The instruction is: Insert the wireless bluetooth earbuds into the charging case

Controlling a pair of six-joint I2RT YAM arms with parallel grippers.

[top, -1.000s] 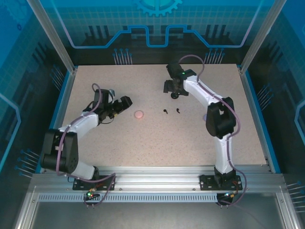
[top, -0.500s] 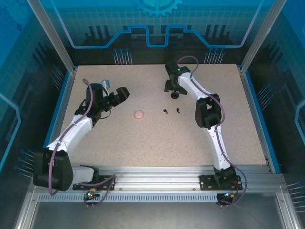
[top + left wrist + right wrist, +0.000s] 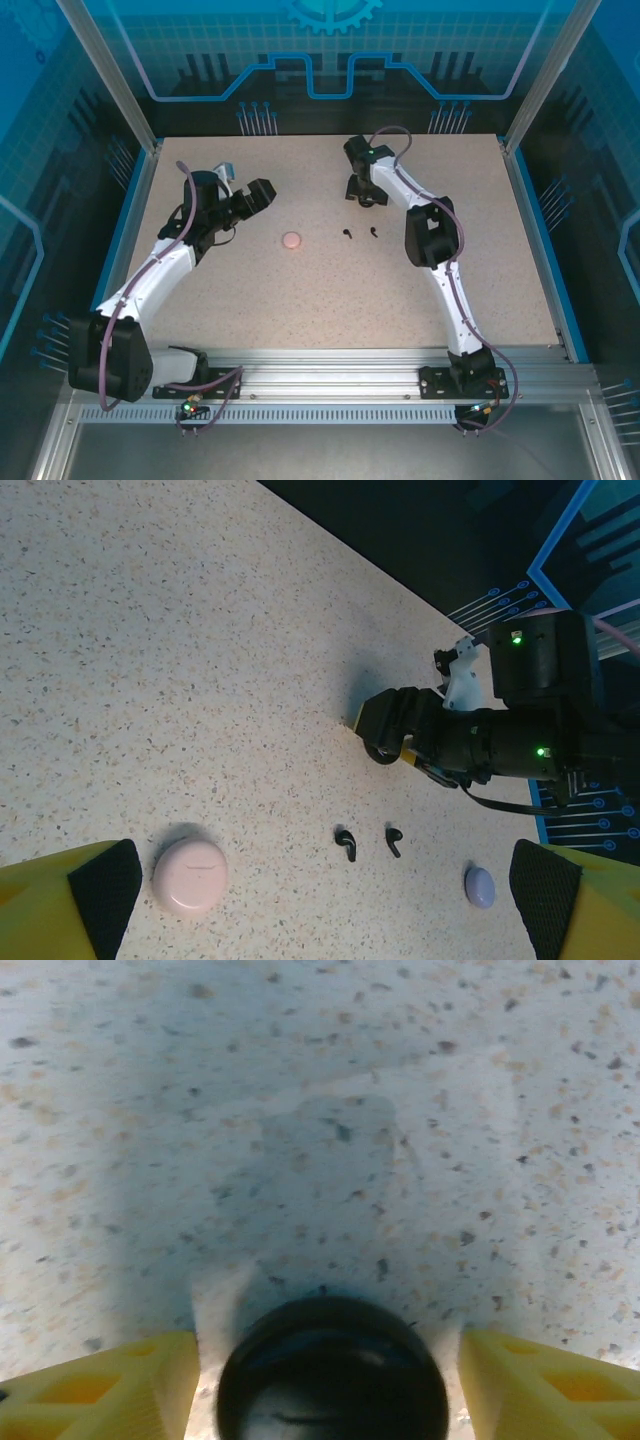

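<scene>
Two black earbuds [image 3: 347,235] [image 3: 371,233] lie side by side mid-table, also in the left wrist view [image 3: 346,844] [image 3: 393,841]. A round black charging case [image 3: 332,1370] sits on the table between the yellow fingers [image 3: 100,1385] of my right gripper [image 3: 330,1390], with a gap showing on each side, so the jaws are open around it. From above, that gripper [image 3: 363,193] points down on the case [image 3: 367,200]. My left gripper [image 3: 255,195] hovers wide open, left of the pink case, holding nothing.
A round pale pink case [image 3: 291,240] lies closed left of the earbuds, and appears again in the left wrist view [image 3: 190,877]. A small lilac rounded object [image 3: 480,887] lies right of the earbuds. Blue rails [image 3: 130,215] edge the table.
The right gripper has sunk lower over the black case and its jaws have narrowed towards it. The left gripper rose straight up and is still moving slowly.
</scene>
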